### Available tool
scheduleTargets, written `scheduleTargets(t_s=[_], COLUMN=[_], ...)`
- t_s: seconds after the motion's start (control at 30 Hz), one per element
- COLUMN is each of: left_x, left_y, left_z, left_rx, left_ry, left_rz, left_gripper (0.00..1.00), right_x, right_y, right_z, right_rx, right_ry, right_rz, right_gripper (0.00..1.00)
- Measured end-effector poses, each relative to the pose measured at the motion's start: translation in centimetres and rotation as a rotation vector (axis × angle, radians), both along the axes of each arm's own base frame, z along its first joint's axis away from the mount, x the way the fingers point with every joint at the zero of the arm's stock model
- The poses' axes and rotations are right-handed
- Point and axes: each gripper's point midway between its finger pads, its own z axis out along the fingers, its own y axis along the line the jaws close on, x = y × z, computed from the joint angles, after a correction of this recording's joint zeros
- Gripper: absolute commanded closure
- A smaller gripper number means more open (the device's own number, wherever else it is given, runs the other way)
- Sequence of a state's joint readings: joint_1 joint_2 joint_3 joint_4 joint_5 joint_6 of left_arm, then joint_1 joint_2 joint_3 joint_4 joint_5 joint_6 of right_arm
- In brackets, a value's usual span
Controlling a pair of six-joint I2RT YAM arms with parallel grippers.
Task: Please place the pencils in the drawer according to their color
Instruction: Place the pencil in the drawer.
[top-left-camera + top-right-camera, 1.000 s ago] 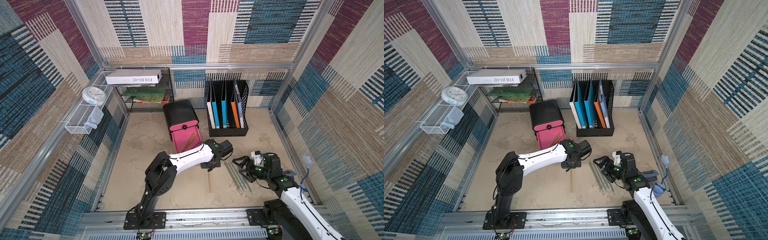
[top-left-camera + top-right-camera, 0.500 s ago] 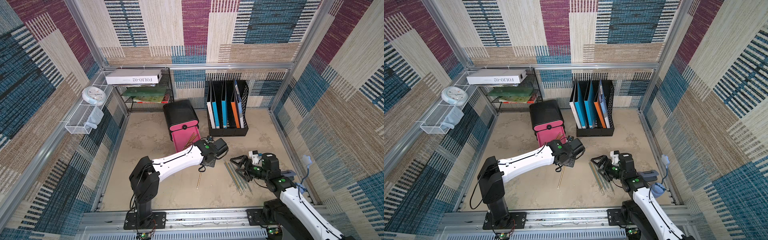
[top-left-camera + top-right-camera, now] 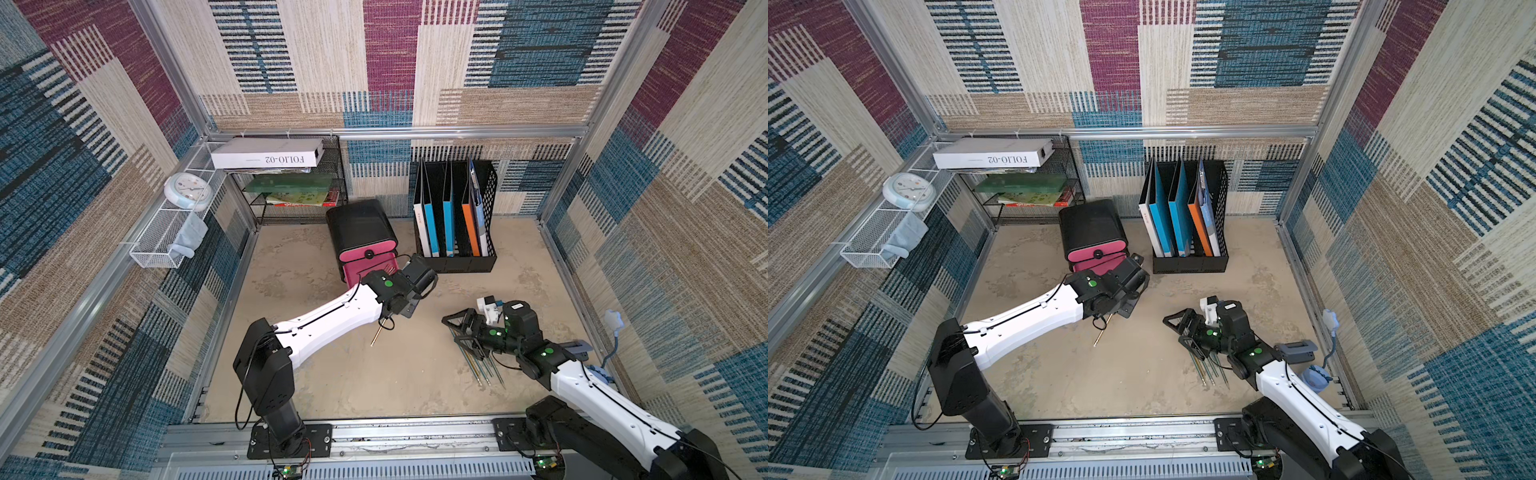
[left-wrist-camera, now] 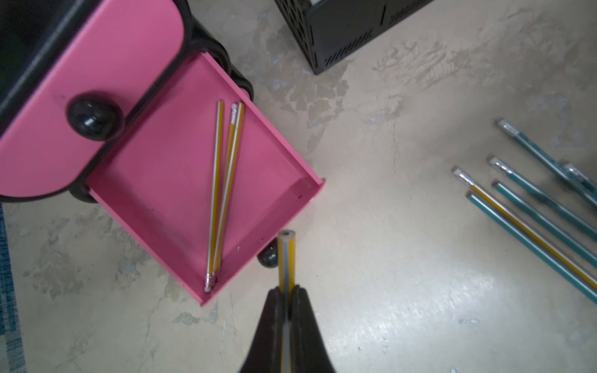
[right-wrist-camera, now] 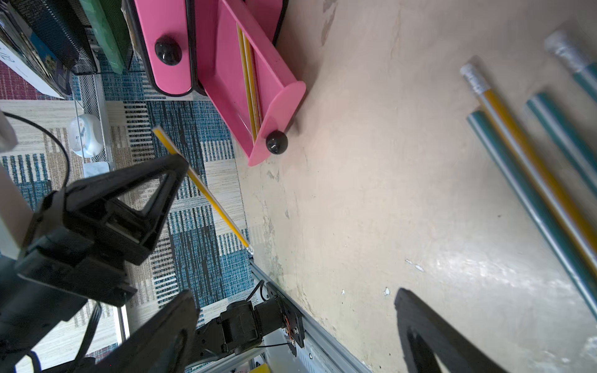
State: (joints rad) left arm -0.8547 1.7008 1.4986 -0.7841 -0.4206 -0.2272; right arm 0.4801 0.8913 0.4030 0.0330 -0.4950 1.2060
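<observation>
Left wrist: pencil in tool

Both arms are the same build, left arm and right arm: glossy white shells, chunky black joints, little green dots near the wrists, thin black cables looping out, a screwed-down black base plate, and black triangular-frame fingers.

A yellow pencil is pinched between the tips of the left pincer, blunt end forward. Just ahead of the pincer, the black chest has one pink drawer pulled out below a closed one. Three yellow pencils lie in it. Several teal pencils and one yellow lie flat close together, near the right pincer.
</observation>
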Motion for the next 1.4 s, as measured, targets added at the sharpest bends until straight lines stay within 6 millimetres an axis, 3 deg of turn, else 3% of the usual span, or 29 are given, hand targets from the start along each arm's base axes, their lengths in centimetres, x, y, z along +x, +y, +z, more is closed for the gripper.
scheduleTargets(t_s=[0.27, 0.63, 0.83, 1.17, 1.4], left_x=[5.8, 11.4, 12.5, 12.3, 11.8], left_y=[1.6, 1.9, 2.0, 2.9, 3.3], left_z=[3.0, 1.6, -0.3, -3.3, -4.4], left_rx=[-0.010, 0.023, 0.035, 0.061, 0.066], left_ry=[-0.119, -0.162, -0.149, -0.110, -0.085], left_rz=[-0.013, -0.054, -0.069, -0.066, -0.055], left_gripper=[1.00, 1.00, 1.00, 1.00, 0.81], right_x=[-0.3, -0.3, 0.0, 0.7, 0.8], right_y=[1.6, -0.6, -1.0, -0.6, -0.6], right_z=[0.9, 1.7, 0.8, 0.5, 0.8], right_rx=[0.011, 0.050, 0.035, 0.015, 0.018], right_ry=[-0.057, -0.118, -0.097, -0.077, -0.083], right_rz=[-0.003, -0.142, -0.175, -0.179, -0.182], right_gripper=[0.01, 0.01, 0.01, 0.01, 0.01])
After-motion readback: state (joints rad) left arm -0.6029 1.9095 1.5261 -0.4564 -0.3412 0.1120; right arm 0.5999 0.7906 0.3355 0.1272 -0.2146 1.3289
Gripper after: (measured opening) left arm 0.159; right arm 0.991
